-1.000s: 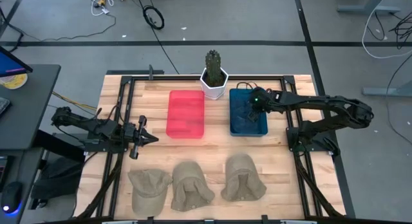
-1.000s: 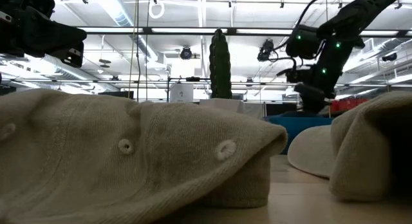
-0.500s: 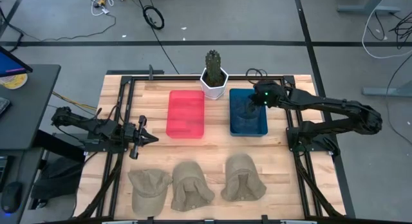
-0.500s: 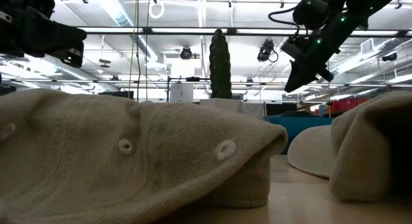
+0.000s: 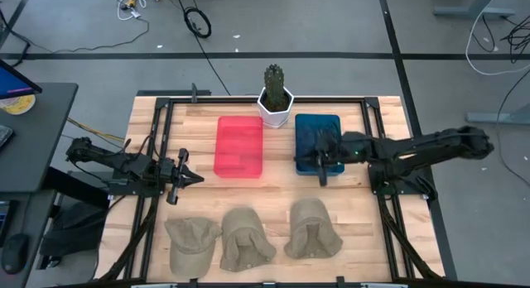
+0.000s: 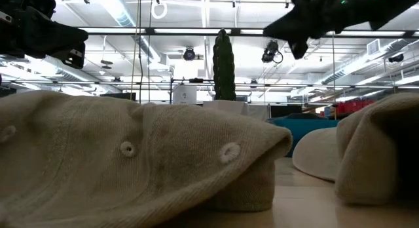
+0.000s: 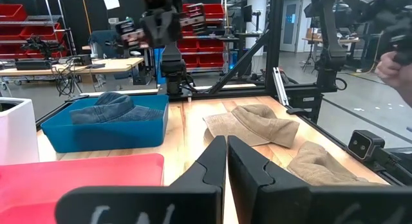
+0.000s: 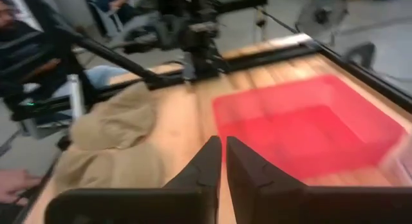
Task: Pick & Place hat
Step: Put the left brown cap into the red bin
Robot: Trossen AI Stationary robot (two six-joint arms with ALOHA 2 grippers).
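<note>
three crumpled tan hats (image 5: 241, 236)

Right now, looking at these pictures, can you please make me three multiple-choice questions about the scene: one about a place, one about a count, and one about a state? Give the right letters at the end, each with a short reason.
1. Where is the potted cactus?
A. at the table's far edge, between the red bin and the blue bin
B. inside the red bin
C. beside the hats

2. How many tan hats lie on the table's near side?
A. two
B. three
C. five

3. How are the fingers of the right gripper?
A. wide open
B. shut on a hat
C. shut, holding nothing

Answers:
1 A: the high view shows its white pot there.
2 B: the left hat, middle hat and right hat form one row.
3 C: the right wrist view shows the fingers together and empty.
</note>
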